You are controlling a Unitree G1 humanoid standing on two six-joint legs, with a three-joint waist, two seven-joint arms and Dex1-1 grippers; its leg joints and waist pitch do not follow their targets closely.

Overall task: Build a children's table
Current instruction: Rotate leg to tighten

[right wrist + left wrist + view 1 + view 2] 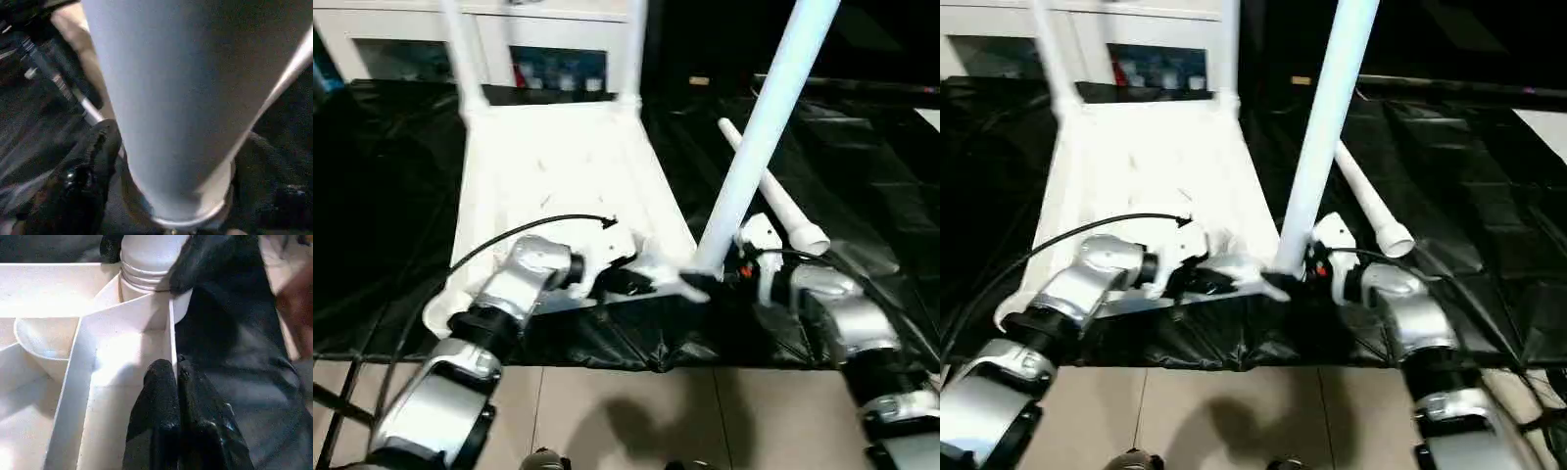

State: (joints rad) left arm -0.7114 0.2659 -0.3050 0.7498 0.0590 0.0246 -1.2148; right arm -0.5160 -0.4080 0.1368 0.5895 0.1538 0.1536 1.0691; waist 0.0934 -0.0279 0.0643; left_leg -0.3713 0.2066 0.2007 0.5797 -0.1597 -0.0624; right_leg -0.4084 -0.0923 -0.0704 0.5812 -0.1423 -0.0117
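**Third leg stands in the near right corner socket**

Head view: the tabletop [558, 186] lies underside up on black sheeting [862, 196], two legs [462, 49] upright at its far corners. The right gripper [736, 266] grasps a tilted leg [759, 137] at the near right corner; a spare leg [773, 201] lies beside.

Left wrist: the left gripper [176, 382] is clenched on a rib [172, 333].

Right wrist: one finger [95, 147] hugs the tube.

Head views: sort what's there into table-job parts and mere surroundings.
Job:
- tabletop, upside down, two legs standing at its far corners
- third leg, leaning at the near corner socket
- fourth leg, lying on the sheet
- left gripper, jaws shut on a tabletop rib
- right gripper, at the third leg's base

Surroundings:
- black sheet
- cabinet
- floor
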